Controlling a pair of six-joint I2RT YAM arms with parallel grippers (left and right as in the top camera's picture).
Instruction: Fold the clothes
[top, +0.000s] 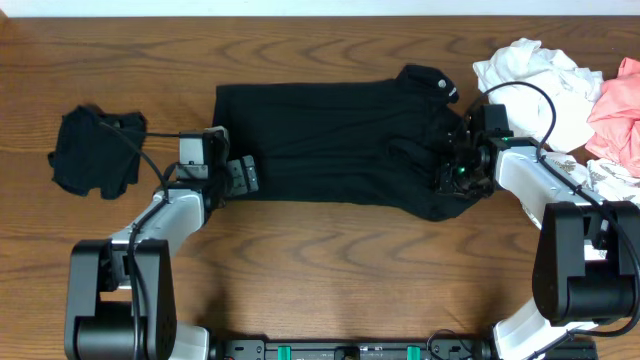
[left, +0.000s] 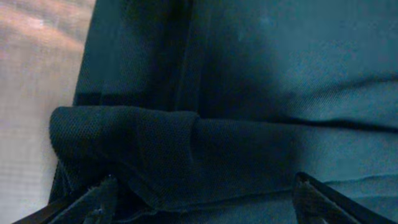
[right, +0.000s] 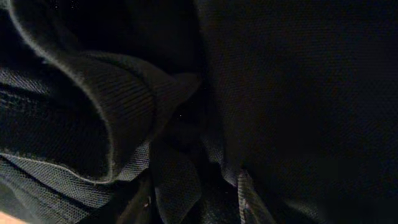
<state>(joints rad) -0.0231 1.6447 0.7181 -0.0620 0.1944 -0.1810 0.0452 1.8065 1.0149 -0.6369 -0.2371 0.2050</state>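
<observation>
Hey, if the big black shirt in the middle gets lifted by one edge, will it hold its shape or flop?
Probably flop: the large black knit shirt lies in soft folds on the wooden table, so a lifted edge would likely drape and drag the rest. Its thin fabric looks light for its size. The textured weave probably resists slipping.

The shirt (top: 330, 140) is showing plain black across the middle, and the small garment (top: 95, 150) at far left is showing black too. At upper right, a white garment (top: 535, 75) and a pink garment (top: 620, 110) are showing plain. The table (top: 300, 260) is showing brown woodgrain.
</observation>
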